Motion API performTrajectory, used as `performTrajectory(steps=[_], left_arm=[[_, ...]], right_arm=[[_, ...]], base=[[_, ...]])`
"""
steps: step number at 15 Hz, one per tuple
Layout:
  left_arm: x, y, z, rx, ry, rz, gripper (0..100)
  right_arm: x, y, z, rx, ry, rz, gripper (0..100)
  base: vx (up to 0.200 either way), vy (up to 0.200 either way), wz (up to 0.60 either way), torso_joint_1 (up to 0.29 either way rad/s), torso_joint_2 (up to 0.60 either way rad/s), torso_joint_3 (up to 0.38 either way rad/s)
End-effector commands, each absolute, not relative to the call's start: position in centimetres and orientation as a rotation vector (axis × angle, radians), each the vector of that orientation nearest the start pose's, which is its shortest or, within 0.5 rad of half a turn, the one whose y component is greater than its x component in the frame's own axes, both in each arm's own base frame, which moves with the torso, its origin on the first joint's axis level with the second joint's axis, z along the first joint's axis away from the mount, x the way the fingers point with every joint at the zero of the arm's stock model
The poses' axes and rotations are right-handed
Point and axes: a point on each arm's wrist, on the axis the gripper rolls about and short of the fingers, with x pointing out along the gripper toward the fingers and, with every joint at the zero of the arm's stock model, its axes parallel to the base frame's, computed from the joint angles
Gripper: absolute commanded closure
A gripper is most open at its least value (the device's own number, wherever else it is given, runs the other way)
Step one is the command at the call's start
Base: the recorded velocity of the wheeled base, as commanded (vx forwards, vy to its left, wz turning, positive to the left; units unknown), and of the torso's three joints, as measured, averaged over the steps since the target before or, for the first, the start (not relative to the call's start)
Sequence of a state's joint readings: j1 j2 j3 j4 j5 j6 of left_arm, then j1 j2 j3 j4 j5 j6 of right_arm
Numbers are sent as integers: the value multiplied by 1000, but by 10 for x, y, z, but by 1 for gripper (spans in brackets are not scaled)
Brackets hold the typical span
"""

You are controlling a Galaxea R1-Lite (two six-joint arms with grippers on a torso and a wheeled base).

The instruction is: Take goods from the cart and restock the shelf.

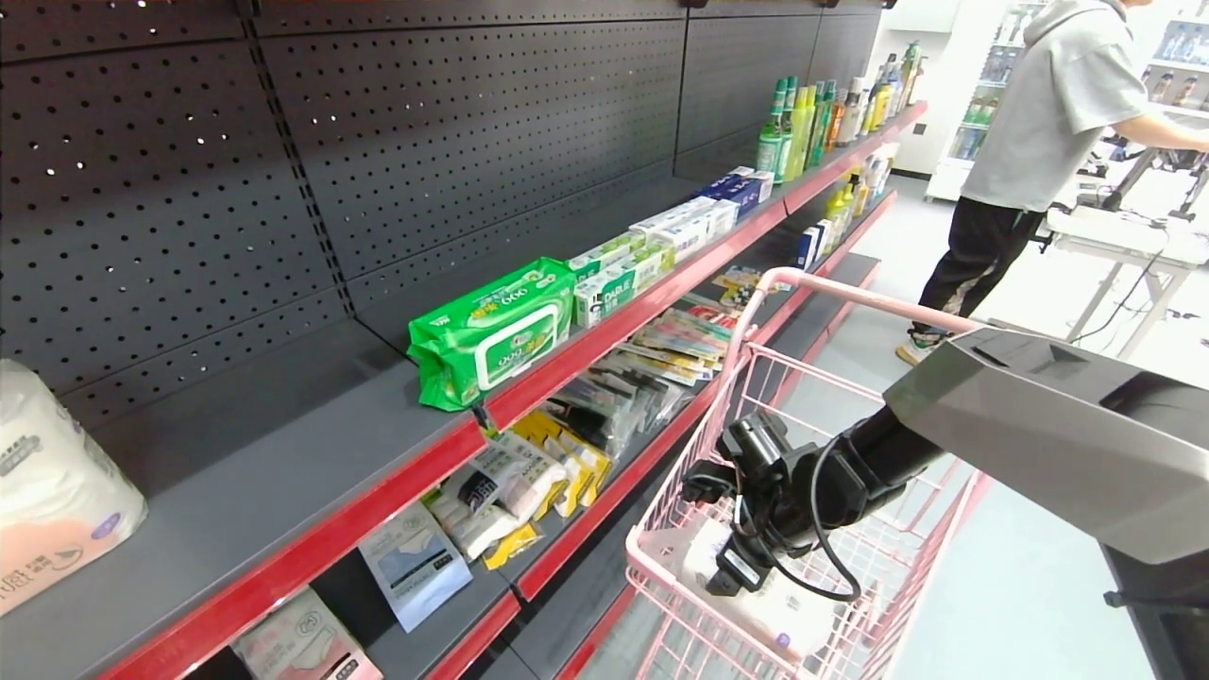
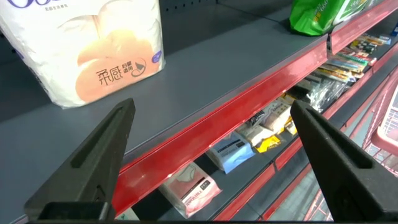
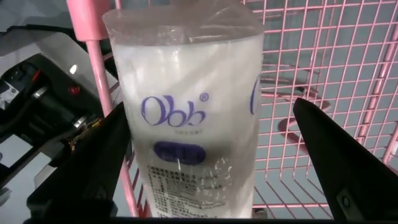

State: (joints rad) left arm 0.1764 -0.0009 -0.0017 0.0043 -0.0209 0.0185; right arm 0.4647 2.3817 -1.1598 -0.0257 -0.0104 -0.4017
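A white plastic-wrapped tissue pack [image 3: 193, 124] lies in the pink wire cart [image 1: 803, 529], where it also shows as the white pack [image 1: 770, 609]. My right gripper [image 3: 217, 168] is down inside the cart [image 3: 323, 74], open, with one finger on each side of that pack; the right gripper [image 1: 729, 567] is at the cart's near end. My left gripper [image 2: 211, 180] is open and holds nothing, hovering over the grey top shelf [image 2: 205, 87] in front of a big white tissue roll pack [image 2: 87, 43]. That roll pack [image 1: 57, 482] stands at the shelf's left end.
A green wet-wipe pack [image 1: 491, 331] lies further along the top shelf [image 1: 283, 463], then toothpaste boxes [image 1: 652, 250] and bottles [image 1: 803, 123]. The shelves below hold small packets [image 1: 510, 482]. The red shelf edge [image 2: 249, 106] runs beside the cart.
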Motion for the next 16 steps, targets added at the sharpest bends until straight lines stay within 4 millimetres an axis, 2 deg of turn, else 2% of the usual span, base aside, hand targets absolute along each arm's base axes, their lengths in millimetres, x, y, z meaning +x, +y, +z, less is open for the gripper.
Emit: performTrajectory(steps=[1,6,16], left_arm=[[-22,-4,75,18,4,155,0],[-22,-4,75,20,5,156,0],[-22,-4,75,23,6,155,0]], right_arm=[[346,172,-32,-633,1094,633,0],[351,174,-42,-664,1094,665,0],[358,173,-42,-671,1077,663,0]], base=[[0,0,0,0,0,0],[0,0,0,0,0,0],[0,0,0,-17,44,24]])
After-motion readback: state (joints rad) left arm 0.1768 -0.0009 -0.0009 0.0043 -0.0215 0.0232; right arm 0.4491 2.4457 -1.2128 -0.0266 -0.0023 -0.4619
